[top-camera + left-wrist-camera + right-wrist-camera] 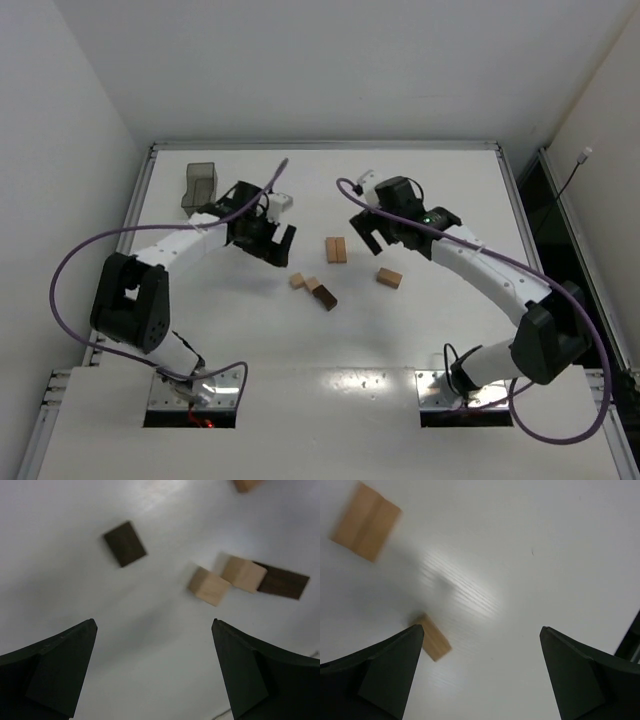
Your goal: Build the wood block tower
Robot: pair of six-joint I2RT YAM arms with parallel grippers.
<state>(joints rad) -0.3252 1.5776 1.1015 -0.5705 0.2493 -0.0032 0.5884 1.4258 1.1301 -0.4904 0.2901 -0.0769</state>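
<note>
Left gripper point(274, 249): my jaws wide, nothing between. Right gripper point(367, 236): same. Small tan and brown wood blocks point(318, 290) loose at centre of top view, unstacked. Left wrist view alone shows square dark brown block point(125, 543), upper left.

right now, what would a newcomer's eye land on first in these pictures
The left gripper and right gripper hang open and empty over the middle of the white table. Between them lie the wood blocks, tan and dark brown, scattered with nothing stacked yet. A grey translucent box stands at the far left corner.
</note>
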